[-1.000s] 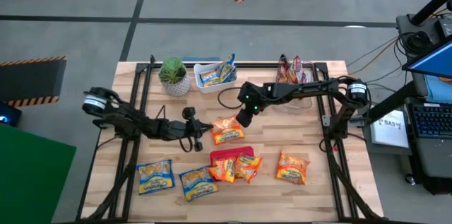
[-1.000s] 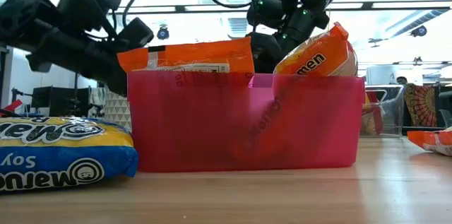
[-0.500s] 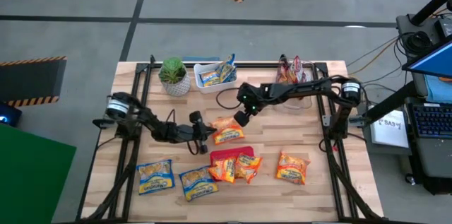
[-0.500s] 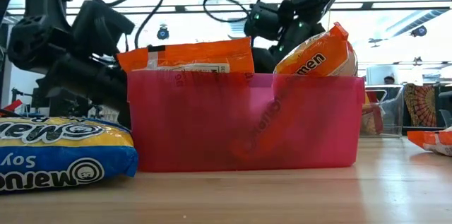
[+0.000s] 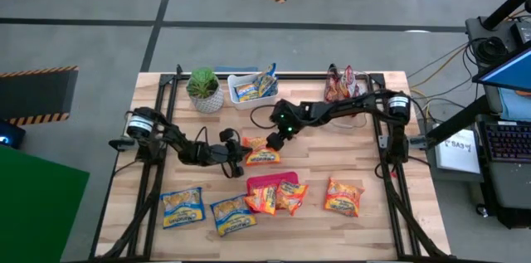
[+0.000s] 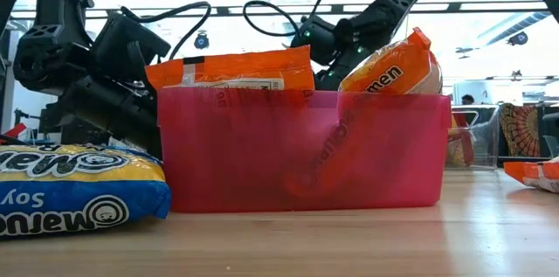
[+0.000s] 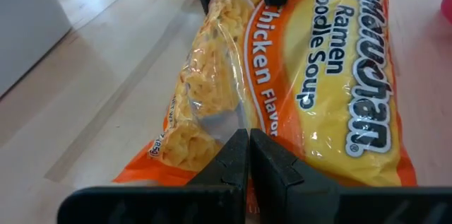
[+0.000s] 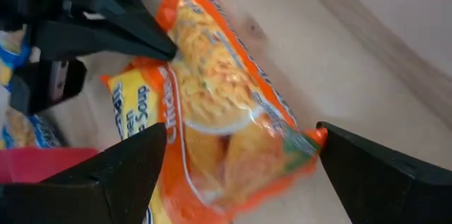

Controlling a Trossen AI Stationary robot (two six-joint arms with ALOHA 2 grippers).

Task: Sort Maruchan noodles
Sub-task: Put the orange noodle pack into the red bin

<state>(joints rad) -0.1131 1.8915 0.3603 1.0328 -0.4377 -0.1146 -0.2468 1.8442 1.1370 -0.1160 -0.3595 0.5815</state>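
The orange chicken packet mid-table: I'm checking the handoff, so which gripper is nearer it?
Left. The left gripper is shut on the orange chicken packet's edge; the right gripper hovers open over its other end.

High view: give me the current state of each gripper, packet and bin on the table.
Left gripper: shut, at the centre packet's edge.
Right gripper: open, over that packet.
Centre orange packet: flat on the table.
Pink bin: holds orange packets.
White bin: holds blue-and-yellow packets.
Clear bin: holds dark red packets.
Two blue-and-yellow packets: loose at the front.
Orange packet: loose, front right.
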